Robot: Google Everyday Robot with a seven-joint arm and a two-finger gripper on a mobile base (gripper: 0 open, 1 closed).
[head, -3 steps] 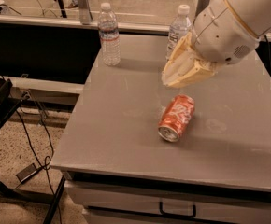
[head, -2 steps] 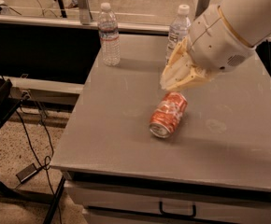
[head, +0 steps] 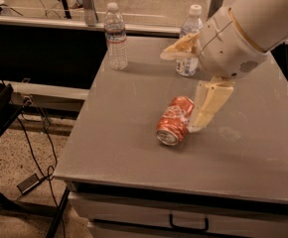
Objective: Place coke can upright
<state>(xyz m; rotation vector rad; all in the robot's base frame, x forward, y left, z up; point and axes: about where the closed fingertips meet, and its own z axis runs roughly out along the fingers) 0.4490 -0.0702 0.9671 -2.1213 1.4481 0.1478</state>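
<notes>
Coke can (head: 175,120) lies on its side mid-table (head: 109,133). I see my gripper (head: 180,90) spread wide above it, one finger (head: 207,105) just beside its right flank.

grey table (head: 119,133) with sideways coke can (head: 174,120), two bottles (head: 116,36) (head: 187,66), gripper (head: 178,92) at can

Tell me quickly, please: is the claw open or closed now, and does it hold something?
Claw: open, holding nothing; its lower finger is beside the lying can.
</notes>
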